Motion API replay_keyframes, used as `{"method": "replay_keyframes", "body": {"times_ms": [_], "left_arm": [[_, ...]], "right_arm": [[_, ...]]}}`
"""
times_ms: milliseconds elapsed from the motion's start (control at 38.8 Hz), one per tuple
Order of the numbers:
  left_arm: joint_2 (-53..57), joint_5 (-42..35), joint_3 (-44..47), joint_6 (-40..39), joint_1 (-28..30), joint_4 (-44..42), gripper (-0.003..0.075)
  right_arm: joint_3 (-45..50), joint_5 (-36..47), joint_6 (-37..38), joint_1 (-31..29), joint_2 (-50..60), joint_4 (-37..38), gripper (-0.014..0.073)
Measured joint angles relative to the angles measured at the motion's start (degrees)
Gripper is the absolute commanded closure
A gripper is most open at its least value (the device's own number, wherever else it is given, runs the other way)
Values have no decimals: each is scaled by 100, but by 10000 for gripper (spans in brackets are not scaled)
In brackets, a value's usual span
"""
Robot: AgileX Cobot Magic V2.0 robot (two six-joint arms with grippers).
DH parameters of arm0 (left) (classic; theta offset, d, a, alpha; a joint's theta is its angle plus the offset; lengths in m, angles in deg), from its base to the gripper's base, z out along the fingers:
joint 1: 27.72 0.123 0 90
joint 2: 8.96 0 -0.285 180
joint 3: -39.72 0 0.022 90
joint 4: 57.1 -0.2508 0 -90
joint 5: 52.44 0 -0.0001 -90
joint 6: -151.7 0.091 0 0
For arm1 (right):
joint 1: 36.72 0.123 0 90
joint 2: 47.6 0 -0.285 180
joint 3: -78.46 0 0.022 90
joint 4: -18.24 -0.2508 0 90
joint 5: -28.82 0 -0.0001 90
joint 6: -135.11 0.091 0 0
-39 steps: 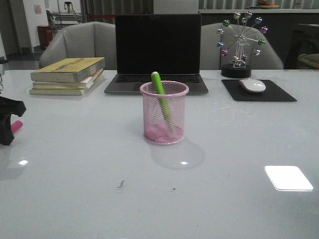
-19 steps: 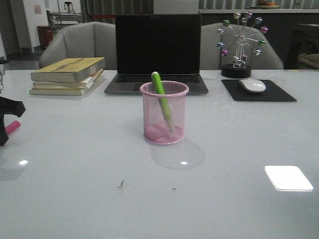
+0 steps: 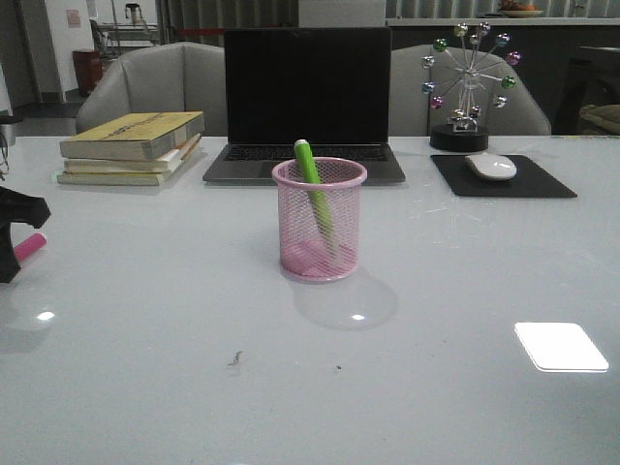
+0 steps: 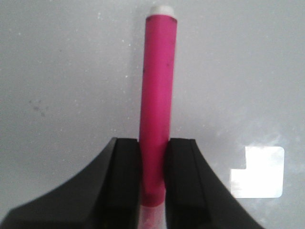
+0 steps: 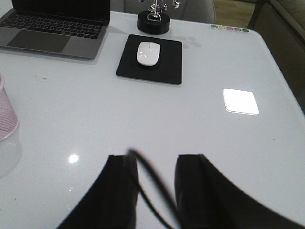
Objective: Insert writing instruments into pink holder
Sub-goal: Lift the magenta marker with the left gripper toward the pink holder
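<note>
**Pink pen clamped at left edge; green pen in cup**

White glossy table (image 3: 145, 387) carries all items, with grey chairs and a dim room behind it.

Far left: the left gripper (image 4: 153, 186) shows in the front view only as a black shape at the table's edge. In its wrist view the two black fingers (image 4: 121, 186) are pressed against both sides of the pink pen (image 4: 157, 109), clamped on its lower end. The pen extends straight out from the fingers over the table, ending in a white tip. In the front view a short pink stub (image 3: 29, 246) shows beside the black gripper body, low over the table. Whether the pen touches the surface cannot be told.

Left rear: a stack of books (image 3: 133, 147), yellow cover uppermost.

Centre rear: an open laptop (image 3: 305, 102), screen dark.

Centre: the pink mesh cup (image 3: 319, 220) stands upright in front of the laptop, well apart from the left gripper. The green pen (image 3: 312, 189) stands inside it, leaning, its top above the rim.

Right rear: a desk ornament (image 3: 467, 82) with coloured balls on a black base; in front of it a white mouse (image 3: 491, 166) on a black mouse pad (image 3: 542, 182).

Right: the right gripper (image 5: 156, 188) appears only in its wrist view. Its fingers stand apart and hold nothing; a thin dark cable (image 5: 150, 179) crosses the gap. It sits above bare table, the cup at the edge of that view.
</note>
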Motion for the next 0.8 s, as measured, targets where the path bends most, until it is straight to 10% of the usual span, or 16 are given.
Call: {"method": "replay_keyframes", "body": {"times_ms": [799], "left_arm": [[1144,-1791,-1254,683,-1405,897,627]], "right_arm": [[0,-10,0,0,0,9,257]]}}
